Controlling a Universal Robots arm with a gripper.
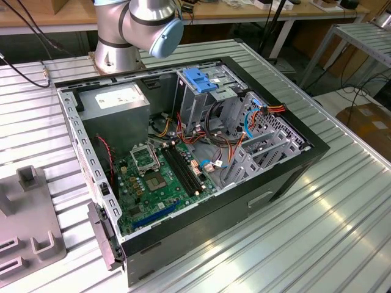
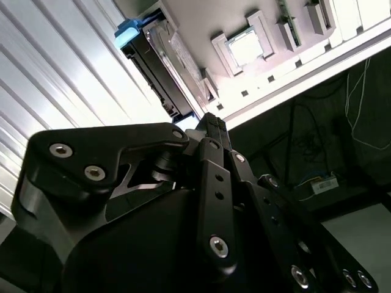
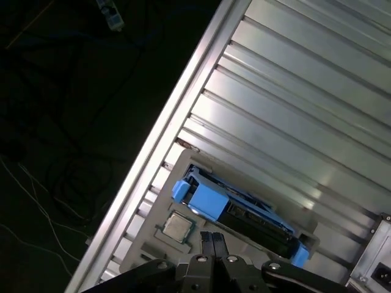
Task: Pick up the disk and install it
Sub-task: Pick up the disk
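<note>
Pickup is not yet happening: the flat grey-metal hard disk with blue plastic side rails (image 3: 238, 215) is standing on its edge in a slot of the pale grey holder plate (image 3: 183, 160), which is lying near the edge of the ribbed aluminium bench (image 3: 293, 91). A small square silver processor chip (image 3: 177, 227) is sitting in a recess just beside the disk.

In the exterior view, the open black computer case (image 1: 195, 229) is lying on its side on the bench. Its metal drive cage with the blue plastic top (image 1: 201, 82) is, as far as I can judge, waiting without the disk. So both halves of the job, grasping and installing, are remaining to be done.

I am hovering my black two-fingered end effector (image 3: 212, 235) above the holder, clear of the disk and pointing toward it in both wrist views. Its fingers are pressing together, or very nearly so, with nothing between them. I am holding nothing and touching nothing.
</note>
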